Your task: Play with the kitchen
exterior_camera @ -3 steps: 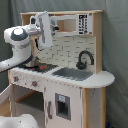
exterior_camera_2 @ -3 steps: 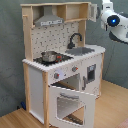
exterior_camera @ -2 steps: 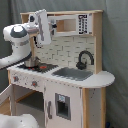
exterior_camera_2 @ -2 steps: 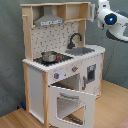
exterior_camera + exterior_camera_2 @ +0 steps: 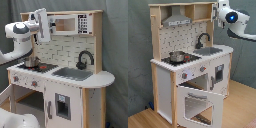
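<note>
First exterior view: kitchen [image 5: 65,75] fills centre-right of the frame. 1 metal pot [image 5: 31,61] on the stovetop at left, contents not visible; grey sink [image 5: 73,73] looks empty, 1 black faucet [image 5: 84,58] behind it. Gripper [image 5: 42,24] upper left, beside the microwave; can't tell its opening.

Second exterior view: oven door [image 5: 198,102] hangs open, wood floor [image 5: 235,107], grey backdrop. 1 pot, 2 knobs [image 5: 184,75].

tall white and light-wood toy kitchen [image 5: 188,75] | windowed oven door [image 5: 198,106] hanging open | small metal pot [image 5: 177,56] on stovetop | black faucet [image 5: 203,38] over grey sink [image 5: 210,50] | white robot arm [image 5: 233,17] at upper right, beside top shelf
</note>
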Available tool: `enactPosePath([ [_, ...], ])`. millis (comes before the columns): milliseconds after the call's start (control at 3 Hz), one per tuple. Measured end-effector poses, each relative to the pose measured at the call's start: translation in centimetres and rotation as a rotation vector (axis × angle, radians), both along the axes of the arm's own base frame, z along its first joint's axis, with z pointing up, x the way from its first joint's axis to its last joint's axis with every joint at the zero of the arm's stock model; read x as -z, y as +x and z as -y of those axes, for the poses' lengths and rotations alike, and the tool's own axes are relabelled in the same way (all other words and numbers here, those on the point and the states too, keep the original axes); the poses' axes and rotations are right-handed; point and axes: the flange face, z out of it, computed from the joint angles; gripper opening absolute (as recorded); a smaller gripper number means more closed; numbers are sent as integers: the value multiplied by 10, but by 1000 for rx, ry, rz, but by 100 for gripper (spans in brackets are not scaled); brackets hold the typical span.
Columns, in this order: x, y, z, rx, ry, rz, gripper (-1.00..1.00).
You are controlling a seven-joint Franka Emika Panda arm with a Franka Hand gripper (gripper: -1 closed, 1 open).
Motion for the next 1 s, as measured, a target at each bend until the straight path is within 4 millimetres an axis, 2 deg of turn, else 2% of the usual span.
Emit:
enactPosePath([
  [1000,11,56,-43,-75,-40,-45,-100],
])
